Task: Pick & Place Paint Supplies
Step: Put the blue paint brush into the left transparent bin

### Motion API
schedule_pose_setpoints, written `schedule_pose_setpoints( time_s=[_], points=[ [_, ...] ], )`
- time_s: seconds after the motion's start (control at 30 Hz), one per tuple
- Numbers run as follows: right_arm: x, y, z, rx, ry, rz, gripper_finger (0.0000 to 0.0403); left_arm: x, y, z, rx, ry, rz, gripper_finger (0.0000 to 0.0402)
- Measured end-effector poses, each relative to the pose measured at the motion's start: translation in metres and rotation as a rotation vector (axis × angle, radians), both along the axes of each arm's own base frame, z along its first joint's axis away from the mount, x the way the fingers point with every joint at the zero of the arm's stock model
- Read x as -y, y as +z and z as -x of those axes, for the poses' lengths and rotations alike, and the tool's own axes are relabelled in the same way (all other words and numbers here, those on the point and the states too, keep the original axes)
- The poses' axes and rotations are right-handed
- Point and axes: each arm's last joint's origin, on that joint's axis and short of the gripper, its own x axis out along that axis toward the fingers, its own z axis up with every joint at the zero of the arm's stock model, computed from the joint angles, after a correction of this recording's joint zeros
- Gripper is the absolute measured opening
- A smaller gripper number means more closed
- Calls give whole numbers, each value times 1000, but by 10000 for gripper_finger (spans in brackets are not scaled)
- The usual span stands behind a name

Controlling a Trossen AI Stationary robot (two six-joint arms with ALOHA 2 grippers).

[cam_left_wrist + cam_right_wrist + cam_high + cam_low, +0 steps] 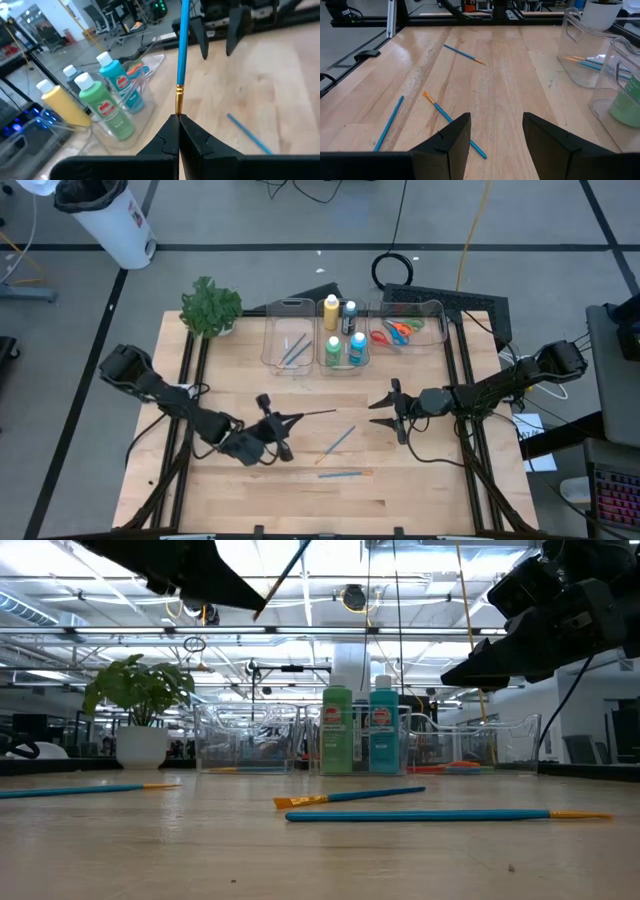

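My left gripper (283,423) hangs over the table's middle left, shut on a thin blue paintbrush (312,416) that sticks out toward my right gripper (388,412). The right gripper stands open over the middle right, with nothing between its fingers (451,137). Two more blue brushes (340,440) (345,473) lie flat on the wood nearer the front edge, and a third (462,53) lies farther left. At the back stand three clear bins: one with brushes (290,345), one with paint bottles (340,340), one with scissors (402,330). My left gripper pinches the paintbrush between its two fingertips (170,131), at the end just behind the gold ferrule (178,102). The blue handle (183,45) runs on ahead, in line with the fingers. The brush is lifted clear of the table and slants upward (285,575).
A leafy plant in a white pot (210,305) stands at the back left corner. Bare wood (440,470) lies at the front right. Black rails (470,380) run along the table's sides.
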Motion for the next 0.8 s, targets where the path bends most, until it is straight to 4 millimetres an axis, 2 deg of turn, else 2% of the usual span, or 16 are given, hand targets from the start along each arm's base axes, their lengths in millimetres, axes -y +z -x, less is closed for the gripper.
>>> schedule_pose_setpoints(
  time_s=[0.23,0.4,0.8],
  points=[
    [0,0,0,0,0,0,171,1,-20,-2,-169,-18,-202,1],
    [0,0,0,0,0,0,171,-2,-35,-2,-246,55,-309,1],
    [0,0,0,-1,0,0,171,-10,-32,0,-194,322,-449,1]
  ],
)
